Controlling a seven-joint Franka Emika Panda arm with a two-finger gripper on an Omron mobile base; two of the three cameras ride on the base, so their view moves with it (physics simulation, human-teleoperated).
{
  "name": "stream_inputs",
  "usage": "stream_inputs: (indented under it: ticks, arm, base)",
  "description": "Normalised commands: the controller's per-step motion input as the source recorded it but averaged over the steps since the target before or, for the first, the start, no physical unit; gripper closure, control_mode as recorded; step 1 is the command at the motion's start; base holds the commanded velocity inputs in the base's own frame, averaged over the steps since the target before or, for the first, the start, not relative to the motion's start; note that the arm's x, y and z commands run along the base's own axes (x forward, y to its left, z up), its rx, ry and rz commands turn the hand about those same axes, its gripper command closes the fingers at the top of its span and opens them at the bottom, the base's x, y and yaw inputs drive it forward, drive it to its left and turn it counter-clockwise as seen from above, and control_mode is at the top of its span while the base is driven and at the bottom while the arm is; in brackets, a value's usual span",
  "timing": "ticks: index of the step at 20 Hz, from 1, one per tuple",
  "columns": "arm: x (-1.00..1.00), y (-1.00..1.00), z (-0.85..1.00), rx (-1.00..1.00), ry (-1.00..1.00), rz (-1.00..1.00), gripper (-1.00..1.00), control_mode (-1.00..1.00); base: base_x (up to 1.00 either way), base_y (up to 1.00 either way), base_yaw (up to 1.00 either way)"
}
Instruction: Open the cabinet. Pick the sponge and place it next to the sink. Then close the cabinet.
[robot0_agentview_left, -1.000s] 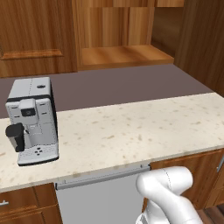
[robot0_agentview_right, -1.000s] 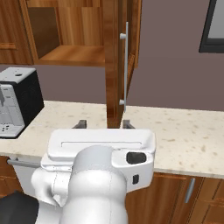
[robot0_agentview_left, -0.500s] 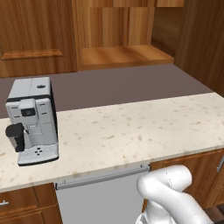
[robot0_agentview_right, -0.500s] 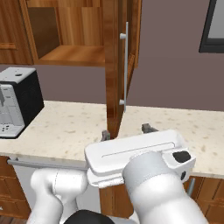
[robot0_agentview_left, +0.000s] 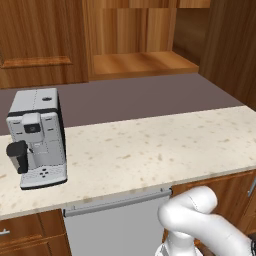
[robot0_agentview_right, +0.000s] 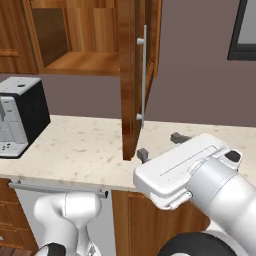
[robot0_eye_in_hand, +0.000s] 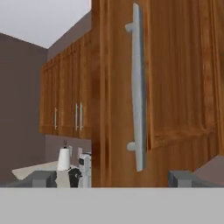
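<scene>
Right base view puts the cabinet at 12 o'clock with its door swung out edge-on toward the camera, a reddish-brown slab standing over the counter; the long silver bar handle runs vertically down the door's right face, held off the wood by two short posts; inside, the lighter wood shelf lies bare as far as it can be seen; the sponge cannot be made out in any view; the gripper sits at about 5 o'clock from the door's lower edge, its two dark fingertips spread wide apart with nothing between them, one just beside the door's bottom corner and one further right, neither touching the handle; a boxy grey and black coffee machine stands at 9 o'clock on the speckled cream stone counter, well apart from the door; a dark framed panel hangs on the mauve wall at 2 o'clock; hand view looks up the recessed-panel door, the smooth rounded handle crossing its middle, the tips low at 7 and 5 o'clock.
</scene>
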Motion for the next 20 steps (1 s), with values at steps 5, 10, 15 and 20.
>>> stream_inputs:
  ticks: [5,10,15,20]
  arm:
    - [0.23,-0.11,0.00,0.02,0.00,0.24,-1.00,-1.00]
    - [0.41,0.00,-0.05,0.00,0.00,0.12,-1.00,-1.00]
    - [0.59,0.00,-0.22,0.00,0.00,0.01,-1.00,-1.00]
    - [0.60,-0.02,-0.23,0.01,0.00,0.00,-1.00,-1.00]
  base:
    - [0.00,0.00,0.00]
    - [0.00,0.00,0.00]
    - [0.00,0.00,0.00]
    - [0.00,0.00,0.00]
